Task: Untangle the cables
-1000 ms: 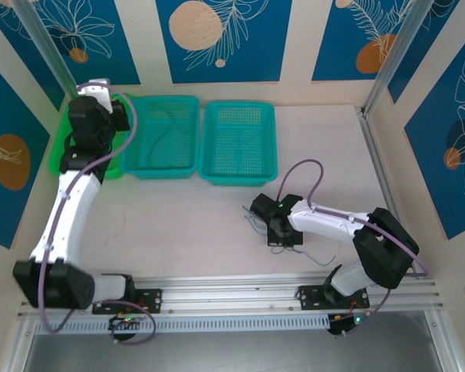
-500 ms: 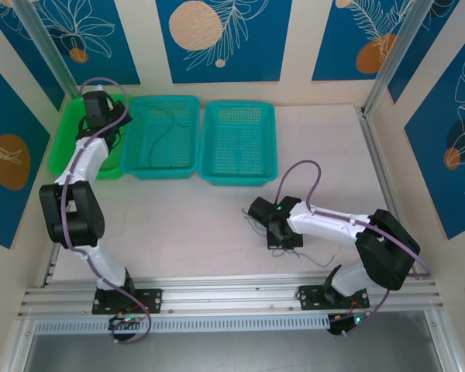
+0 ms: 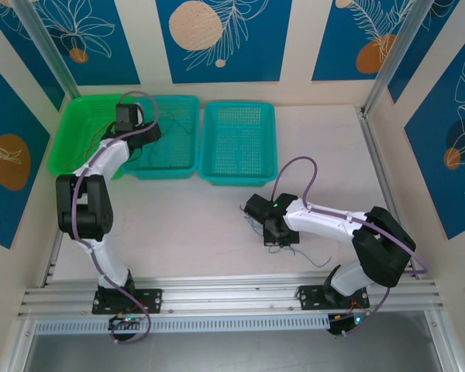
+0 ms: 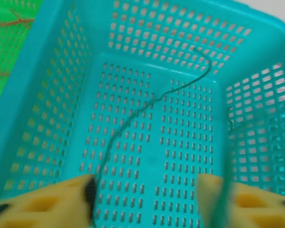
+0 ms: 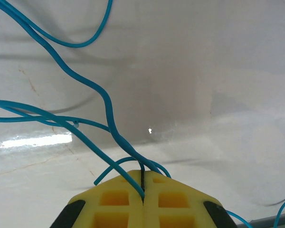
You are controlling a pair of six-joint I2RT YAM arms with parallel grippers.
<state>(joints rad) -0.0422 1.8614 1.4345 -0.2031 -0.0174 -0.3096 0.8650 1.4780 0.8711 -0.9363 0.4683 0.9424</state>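
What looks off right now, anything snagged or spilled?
Nothing spilled or damaged. But a blurred green strand hangs across the open left hand, so it may be clinging rather than lying in the teal basket like the other green cable. The right hand is shut on the blue cables.
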